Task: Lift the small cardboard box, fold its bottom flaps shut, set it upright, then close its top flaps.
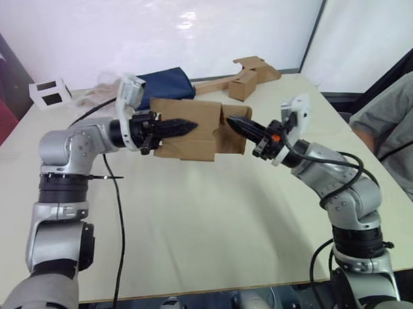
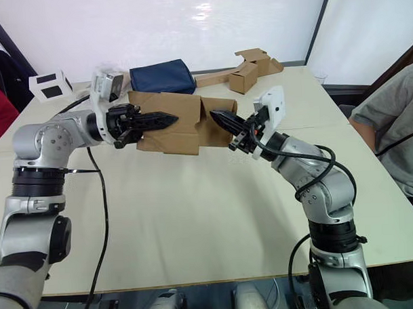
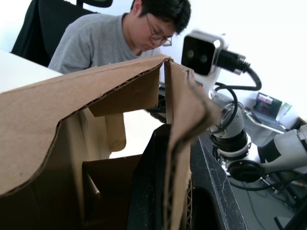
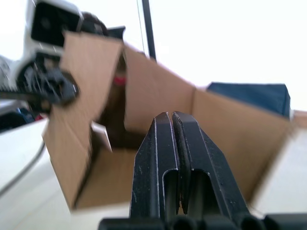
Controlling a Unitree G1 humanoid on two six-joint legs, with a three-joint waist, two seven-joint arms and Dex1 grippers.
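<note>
The small cardboard box (image 1: 192,143) hangs on its side above the table (image 1: 195,229), plain brown. My left gripper (image 1: 192,126) is shut on one of its walls; in the left wrist view the cardboard (image 3: 178,158) runs between the black fingers (image 3: 147,187). The box's end toward my right arm is open, its flaps (image 4: 79,110) splayed outward. My right gripper (image 1: 231,121) is shut, holds nothing, and its tips (image 4: 171,117) point into that open end, at the flap edge (image 1: 234,133). Whether these are the bottom flaps or the top flaps cannot be told.
At the back of the table lie a navy blue bag (image 1: 165,85), a white cube with black squares (image 1: 48,91) and brown cardboard pieces with a tan strip (image 1: 248,75). A black cable (image 1: 118,212) crosses the left side. A person in grey (image 1: 395,127) sits at the right.
</note>
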